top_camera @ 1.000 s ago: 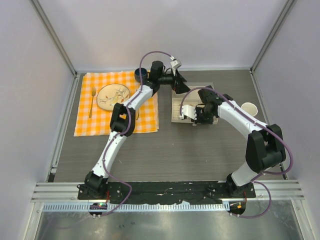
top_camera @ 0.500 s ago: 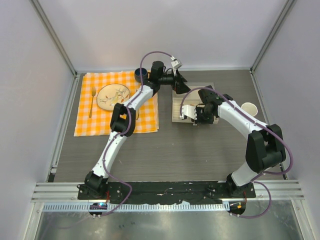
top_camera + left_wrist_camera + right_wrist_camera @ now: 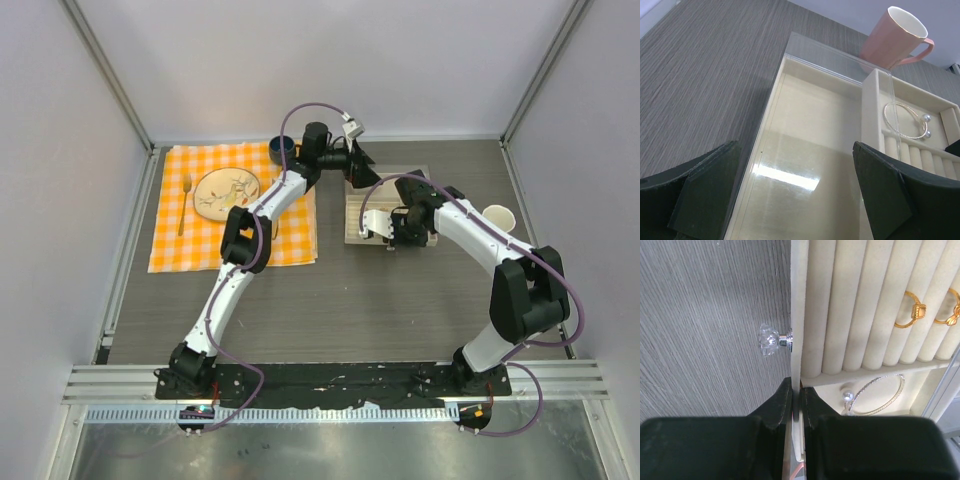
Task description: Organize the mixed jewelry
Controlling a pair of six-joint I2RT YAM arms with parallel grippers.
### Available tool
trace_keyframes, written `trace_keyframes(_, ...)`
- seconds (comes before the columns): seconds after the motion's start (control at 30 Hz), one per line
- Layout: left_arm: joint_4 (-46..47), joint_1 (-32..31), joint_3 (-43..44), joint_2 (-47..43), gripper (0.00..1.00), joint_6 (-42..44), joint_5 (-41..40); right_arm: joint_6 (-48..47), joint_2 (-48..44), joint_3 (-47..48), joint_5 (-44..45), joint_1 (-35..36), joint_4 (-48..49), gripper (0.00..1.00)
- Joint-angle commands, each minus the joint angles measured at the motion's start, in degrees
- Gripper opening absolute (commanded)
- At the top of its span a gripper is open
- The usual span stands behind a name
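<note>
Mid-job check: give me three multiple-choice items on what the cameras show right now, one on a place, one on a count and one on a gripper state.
1. Where is the silver hoop?
A. in a compartment of the tray, next to the ring rolls
B. slid onto a ring roll
C. outside the tray

2. How many gold rings show on the ring rolls in the right wrist view?
A. none
B. two
C. five

3. What state is the right gripper in?
A. wide open
B. shut on nothing
C. shut on the knobbed wall of the tray

Answers:
1 A: the hoop lies flat in the compartment beside the rolls.
2 B: two gold rings sit in the slots at the right.
3 C: both fingers pinch the wall's edge below the knob.
</note>
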Motion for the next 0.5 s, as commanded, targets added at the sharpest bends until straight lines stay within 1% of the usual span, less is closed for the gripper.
trace_keyframes(0.0, 1.7, -0.99, -0.28, 0.72, 1.0, -0.84, 2.05, -1.26, -1.39, 3.67, 1.75, 0.56, 2.57, 0.01)
trace_keyframes(0.3, 2.05, -1.08, -0.28, 0.72, 1.0, -1.28, 2.05, -1.0, -1.75, 3.67, 3.16, 1.35, 2.31, 0.01)
trace_keyframes(0.47, 2.05, -1.08, -0.28, 0.81, 1.0, -1.28, 2.14, -1.43, -1.13, 2.88, 4.66, 1.35, 4.06, 0.01)
